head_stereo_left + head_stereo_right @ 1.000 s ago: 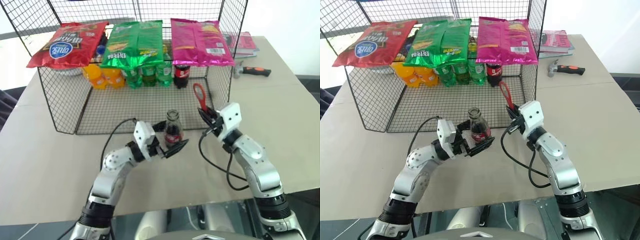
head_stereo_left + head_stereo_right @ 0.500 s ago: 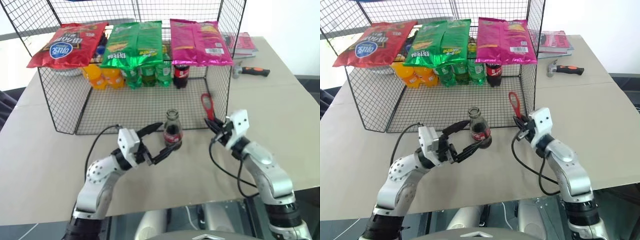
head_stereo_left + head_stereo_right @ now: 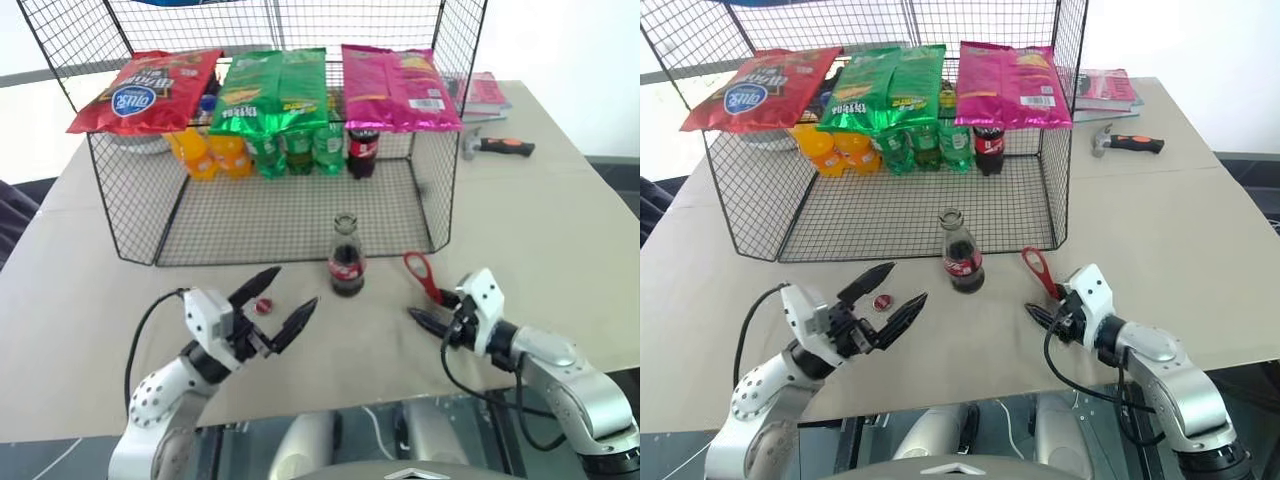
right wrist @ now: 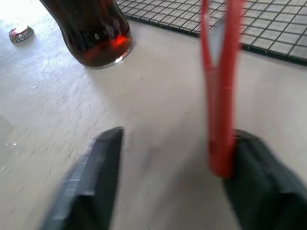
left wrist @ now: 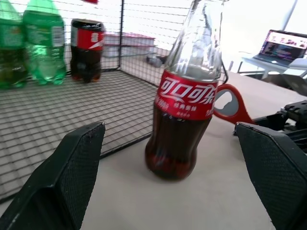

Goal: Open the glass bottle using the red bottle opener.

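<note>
The glass bottle [image 3: 346,262] stands upright on the table just in front of the wire cage, its mouth bare. Its red crown cap [image 3: 263,306] lies on the table to the left of it. My left gripper [image 3: 276,304] is open, short of the bottle, and the cap shows between its fingers [image 5: 72,172]. The red bottle opener [image 3: 421,275] is tipped up on its edge to the right of the bottle. My right gripper [image 3: 432,309] is open, and the opener's handle end [image 4: 219,143] rests against one finger [image 4: 256,184].
A wire cage [image 3: 130,215] at the back holds chip bags [image 3: 275,88] and plastic drink bottles [image 3: 362,150]. A hammer [image 3: 495,146] and books [image 3: 483,92] lie at the back right. The table's front edge [image 3: 330,405] runs just under both grippers.
Both arms have drawn back toward the table's front edge. The right gripper has opened and let the opener down onto the table. The left gripper has come away from the bottle.
</note>
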`<action>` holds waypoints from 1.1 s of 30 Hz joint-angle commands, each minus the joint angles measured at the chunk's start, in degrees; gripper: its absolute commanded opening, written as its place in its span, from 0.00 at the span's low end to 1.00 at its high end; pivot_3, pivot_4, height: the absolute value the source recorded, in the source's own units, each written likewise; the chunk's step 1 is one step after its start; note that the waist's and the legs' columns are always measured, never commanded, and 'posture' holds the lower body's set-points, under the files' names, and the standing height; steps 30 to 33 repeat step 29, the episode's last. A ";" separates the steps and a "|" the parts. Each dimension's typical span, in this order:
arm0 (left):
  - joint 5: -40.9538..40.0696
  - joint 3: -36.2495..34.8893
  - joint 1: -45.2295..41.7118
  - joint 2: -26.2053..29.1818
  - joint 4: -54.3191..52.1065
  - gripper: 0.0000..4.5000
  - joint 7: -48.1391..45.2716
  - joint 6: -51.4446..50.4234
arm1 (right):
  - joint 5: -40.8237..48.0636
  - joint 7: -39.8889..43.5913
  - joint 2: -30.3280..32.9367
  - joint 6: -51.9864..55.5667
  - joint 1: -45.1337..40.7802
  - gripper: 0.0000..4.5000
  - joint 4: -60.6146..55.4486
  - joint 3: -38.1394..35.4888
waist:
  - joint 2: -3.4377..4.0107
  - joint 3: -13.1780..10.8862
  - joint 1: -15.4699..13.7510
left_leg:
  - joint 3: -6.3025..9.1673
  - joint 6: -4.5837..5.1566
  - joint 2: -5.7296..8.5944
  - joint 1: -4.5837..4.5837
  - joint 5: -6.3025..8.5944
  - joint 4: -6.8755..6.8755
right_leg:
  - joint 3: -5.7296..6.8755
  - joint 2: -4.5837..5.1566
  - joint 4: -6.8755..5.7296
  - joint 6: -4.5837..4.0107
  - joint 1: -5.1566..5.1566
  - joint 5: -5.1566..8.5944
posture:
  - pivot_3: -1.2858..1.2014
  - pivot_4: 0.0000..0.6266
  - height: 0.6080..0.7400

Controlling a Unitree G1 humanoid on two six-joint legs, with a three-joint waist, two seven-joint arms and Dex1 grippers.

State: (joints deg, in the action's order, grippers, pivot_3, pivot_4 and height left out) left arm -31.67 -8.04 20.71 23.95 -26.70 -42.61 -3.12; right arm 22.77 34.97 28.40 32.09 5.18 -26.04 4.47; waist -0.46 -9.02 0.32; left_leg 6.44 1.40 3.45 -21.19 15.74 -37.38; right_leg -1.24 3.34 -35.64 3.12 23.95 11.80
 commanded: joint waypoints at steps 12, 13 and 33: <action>2.98 -6.97 9.21 3.75 -3.23 1.00 0.13 1.17 | -9.60 3.86 7.28 -21.16 6.13 0.99 0.64 -5.37 | -0.13 -0.08 -0.23 | -0.07 0.05 -0.02 0.21 0.04 0.01 | -0.04 0.05 0.05 0.01 -0.21 0.05 | 0.52 0.24 1.00; 3.57 -7.49 10.74 3.72 -3.64 1.00 0.36 1.33 | -8.97 4.71 7.66 -22.62 7.18 0.99 0.95 -6.75 | -0.15 -0.09 -0.25 | -0.08 0.06 -0.01 0.21 0.05 0.01 | -0.04 0.16 0.06 0.01 -0.21 0.05 | 0.52 0.24 1.00; 11.65 -8.64 15.95 3.77 0.56 1.00 1.10 4.75 | 4.43 23.90 13.42 -30.08 10.47 0.99 15.05 -19.42 | -0.42 -0.28 -0.77 | -0.26 0.15 -0.10 0.36 0.10 0.01 | -0.15 0.23 0.11 0.00 -0.35 0.11 | 0.52 0.24 1.00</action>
